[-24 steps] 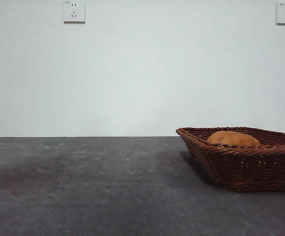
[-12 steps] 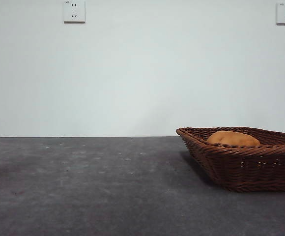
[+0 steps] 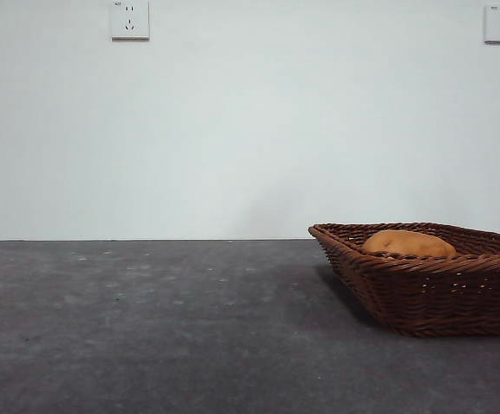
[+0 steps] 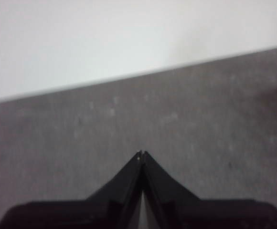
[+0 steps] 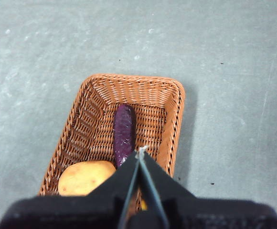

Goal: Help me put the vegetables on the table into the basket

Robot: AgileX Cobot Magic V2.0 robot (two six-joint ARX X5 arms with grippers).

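The brown wicker basket (image 3: 440, 297) stands on the grey table (image 3: 146, 328) at the right of the front view, and the potato (image 3: 408, 244) shows over its rim. From high above, the right wrist view looks down into the basket (image 5: 88, 119). Inside lie the purple eggplant (image 5: 123, 133), the potato (image 5: 83, 177) and a sliver of the yellow vegetable (image 5: 143, 205), which is mostly hidden by my shut right gripper (image 5: 141, 151). My left gripper (image 4: 142, 153) is shut and empty over bare table (image 4: 200, 109). Neither gripper appears in the front view.
A white wall with two sockets (image 3: 130, 20) rises behind the table's far edge. Grey table surface (image 5: 234, 71) surrounds the basket on all visible sides.
A faint shadow on the left of the table has faded. The basket and the potato have not moved.
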